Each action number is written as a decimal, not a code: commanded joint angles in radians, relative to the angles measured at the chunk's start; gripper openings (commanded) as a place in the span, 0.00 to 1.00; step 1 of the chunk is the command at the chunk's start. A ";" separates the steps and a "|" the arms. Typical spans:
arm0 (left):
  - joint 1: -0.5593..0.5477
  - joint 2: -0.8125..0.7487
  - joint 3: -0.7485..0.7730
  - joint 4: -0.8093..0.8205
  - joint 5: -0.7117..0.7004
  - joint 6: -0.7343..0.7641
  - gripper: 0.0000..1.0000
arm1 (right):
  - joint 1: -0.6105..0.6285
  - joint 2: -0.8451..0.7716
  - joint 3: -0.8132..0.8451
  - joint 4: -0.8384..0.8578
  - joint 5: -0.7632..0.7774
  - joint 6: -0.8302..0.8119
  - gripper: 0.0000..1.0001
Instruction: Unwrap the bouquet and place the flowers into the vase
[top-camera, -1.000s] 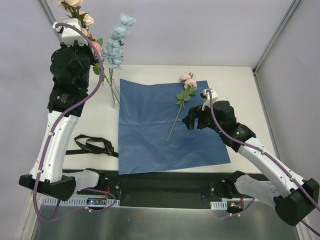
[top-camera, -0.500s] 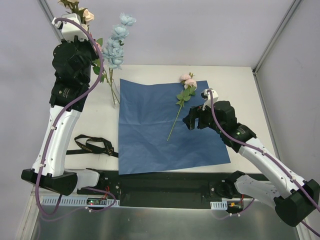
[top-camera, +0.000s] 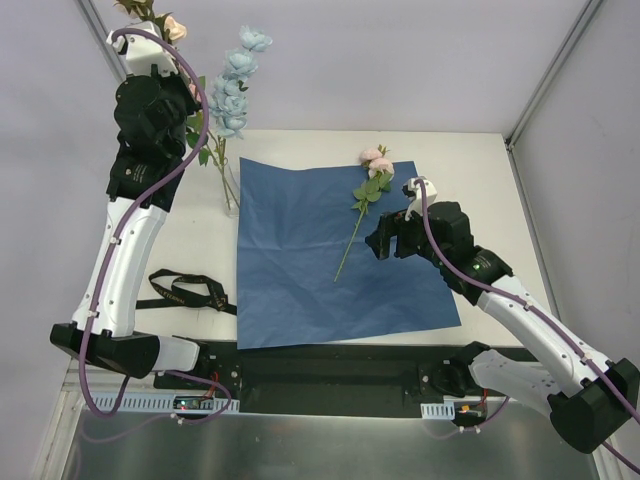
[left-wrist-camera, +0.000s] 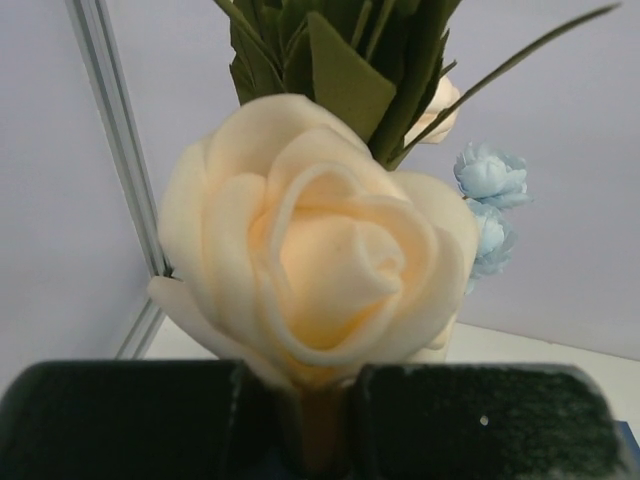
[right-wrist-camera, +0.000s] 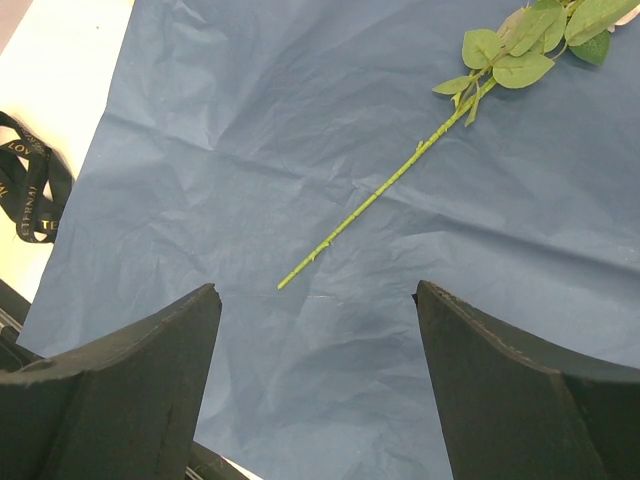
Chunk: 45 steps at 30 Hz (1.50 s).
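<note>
The cream rose is showing blurred in the left gripper, its stem vanishing between the fingers. The pink spray is running off the right wrist view's upper edge.

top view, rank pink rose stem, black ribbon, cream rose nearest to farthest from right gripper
1. pink rose stem, on the blue paper beside the right gripper
2. black ribbon, near left side
3. cream rose, high at far left

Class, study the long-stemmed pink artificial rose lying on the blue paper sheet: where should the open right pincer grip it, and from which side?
Likely best: grip the pink artificial rose on its bare green stem, below the leaves, from straight above, jaws across it. It lies flat and slanted on the blue paper sheet.
</note>
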 joint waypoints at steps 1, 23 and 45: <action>0.015 0.001 0.025 0.051 -0.025 -0.047 0.00 | -0.002 -0.016 0.029 -0.003 0.011 0.012 0.82; 0.022 -0.006 -0.120 0.094 -0.097 -0.087 0.00 | -0.002 -0.008 0.029 -0.004 0.002 0.012 0.82; 0.022 0.046 -0.237 0.105 -0.189 -0.211 0.00 | -0.002 0.029 0.032 0.002 -0.013 0.012 0.82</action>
